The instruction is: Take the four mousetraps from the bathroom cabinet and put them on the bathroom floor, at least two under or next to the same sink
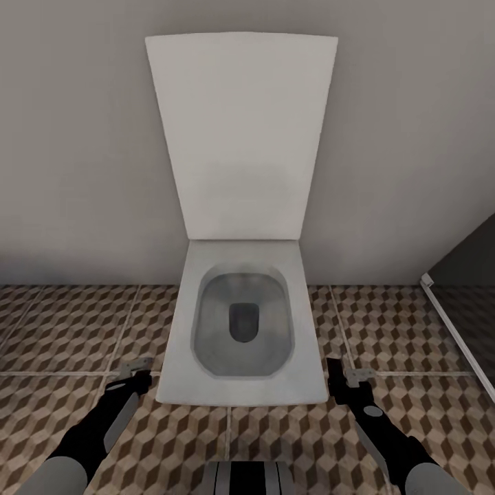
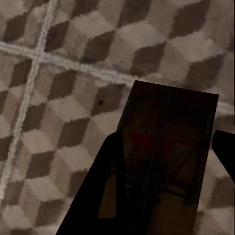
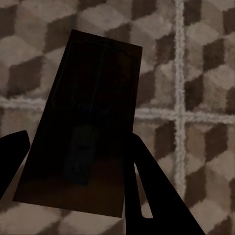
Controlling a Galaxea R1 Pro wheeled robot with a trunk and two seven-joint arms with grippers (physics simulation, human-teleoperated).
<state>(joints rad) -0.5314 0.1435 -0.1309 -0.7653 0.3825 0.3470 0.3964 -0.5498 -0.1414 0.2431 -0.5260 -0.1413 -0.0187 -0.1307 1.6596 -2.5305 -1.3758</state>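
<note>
Toilet (image 1: pixel 242 323) dead ahead, white, lid up against the grey wall, sitting on the bathroom floor (image 1: pixel 62 330) with that brown-tan cube tile. My 2 arms hang low on either side of the bowl. Left gripper (image 1: pixel 135 371) is clamped on a mousetrap (image 2: pixel 169 147): in the left wrist view the dark board with its thin wires sits between my fingers (image 2: pixel 93 196), above the tiles. Right gripper (image 1: pixel 349 376) is doing the same with a second mousetrap (image 3: pixel 85 122), a dark rectangle pinched between both fingers (image 3: pixel 152 191) over a grout crossing. A dark glass panel (image 1: pixel 467 289) stands off to my right.
</note>
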